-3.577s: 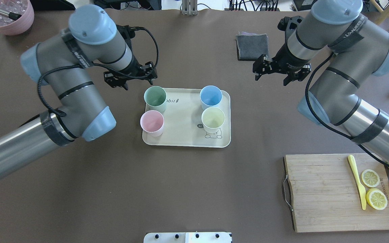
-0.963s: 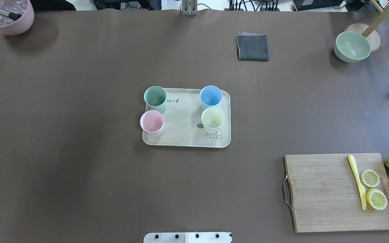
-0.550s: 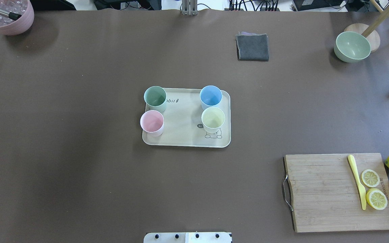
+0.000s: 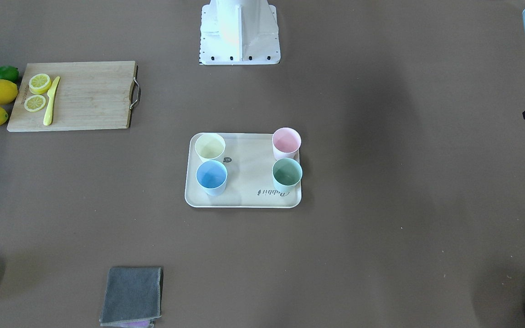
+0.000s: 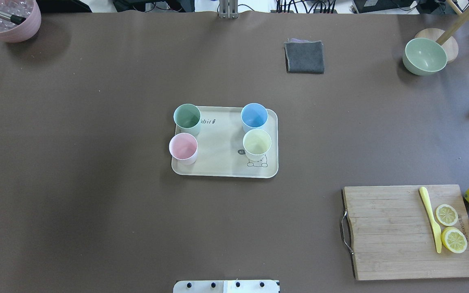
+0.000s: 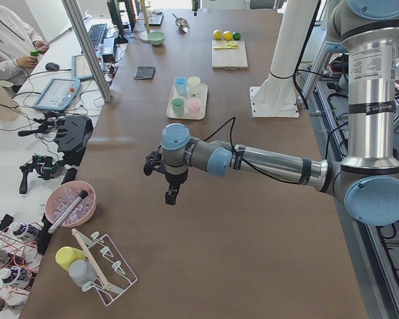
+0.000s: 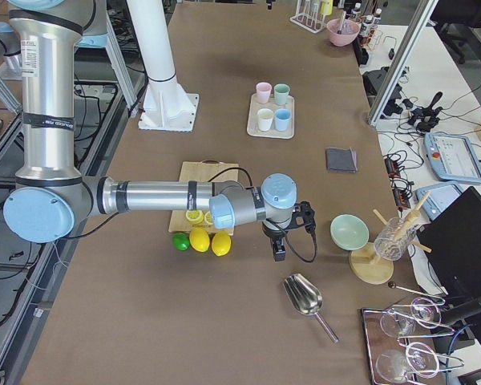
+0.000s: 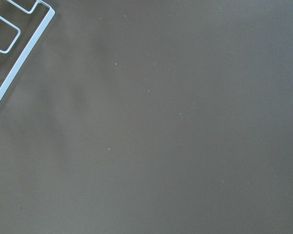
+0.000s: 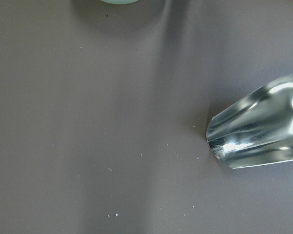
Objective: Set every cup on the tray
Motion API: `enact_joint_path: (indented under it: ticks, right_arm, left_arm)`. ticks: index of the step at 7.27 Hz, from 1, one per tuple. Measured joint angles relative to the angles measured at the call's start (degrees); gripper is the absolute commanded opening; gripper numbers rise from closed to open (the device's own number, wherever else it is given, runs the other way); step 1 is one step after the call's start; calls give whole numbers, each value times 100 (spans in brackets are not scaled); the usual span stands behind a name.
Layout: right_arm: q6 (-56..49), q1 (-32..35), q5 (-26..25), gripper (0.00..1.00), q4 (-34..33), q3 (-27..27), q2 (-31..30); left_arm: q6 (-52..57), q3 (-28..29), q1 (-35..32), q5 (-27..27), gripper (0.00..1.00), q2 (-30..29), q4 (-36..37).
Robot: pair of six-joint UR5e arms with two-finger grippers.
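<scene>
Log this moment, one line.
task: done | yellow cup, blue cup, pink cup, green cup: on tray | left gripper, right gripper: far from tray

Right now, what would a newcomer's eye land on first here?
The mint green cup, pink cup, light blue cup and pale yellow cup stand upright in pairs on the cream tray at mid-table. A bamboo board with lemon slices lies toward the robot's right.

We record the left arm [image 6: 266,159] and right arm [image 7: 152,195] as silver-grey tubes with pale blue round joint caps [image 6: 175,137], black bands [image 6: 305,171] and a printed label [image 6: 370,80] on each upright link. A black cable [image 6: 231,121] loops along each forearm to the black left gripper [image 6: 172,197] and right gripper [image 7: 279,254]. The white pedestal [image 4: 239,27] shows a row of dark screws [image 4: 231,58] along its foot.
</scene>
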Motion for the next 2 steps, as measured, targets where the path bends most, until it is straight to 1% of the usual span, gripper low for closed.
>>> enact_joint_path:
  ticks: [2]
  right_arm:
    - [-2,-11,23,100,4,12,-49]
  left_arm:
    - [16,-57,-50,-12,98,6,0]
